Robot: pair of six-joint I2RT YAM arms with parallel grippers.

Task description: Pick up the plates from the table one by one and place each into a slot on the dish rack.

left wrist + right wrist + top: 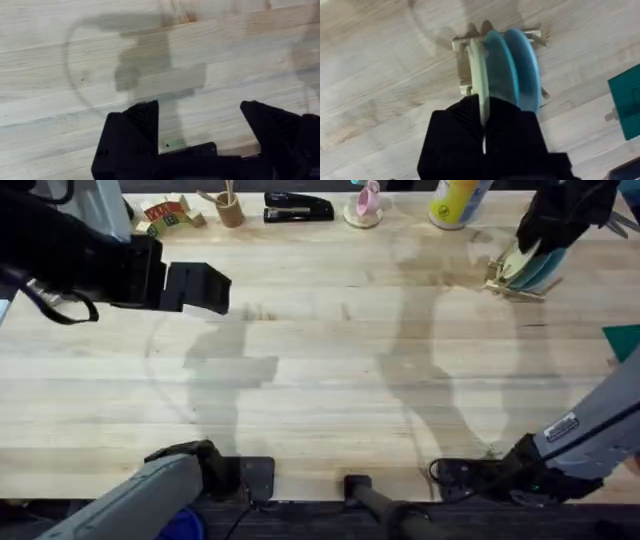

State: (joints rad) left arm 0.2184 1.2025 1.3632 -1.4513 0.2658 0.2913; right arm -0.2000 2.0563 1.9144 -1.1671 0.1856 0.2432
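My right gripper (484, 122) is clamped on the rim of the cream plate (479, 70), which stands on edge directly beneath my fingers and inside the dish rack (462, 65). The plate's flat faces run parallel to the two teal plates (512, 67) already standing in the rack; it occupies the slot just beside the nearer teal one, and I cannot tell whether the two touch. In the overhead view this rack (515, 284) sits at the far right of the table (320, 390), under my right arm.

My judgement: the coming move is a release followed by a straight lift, along the plate's own plane, so that my fingers do not rake the neighbouring teal rim. Sideways room is tight on the teal side and free on the other. A teal object (625, 340) lies at the right table edge, well apart from the rack.

My left gripper (200, 130) hovers over bare wood at the far left, fingers spread and empty, well apart from the rack, so the right arm is the nearer one
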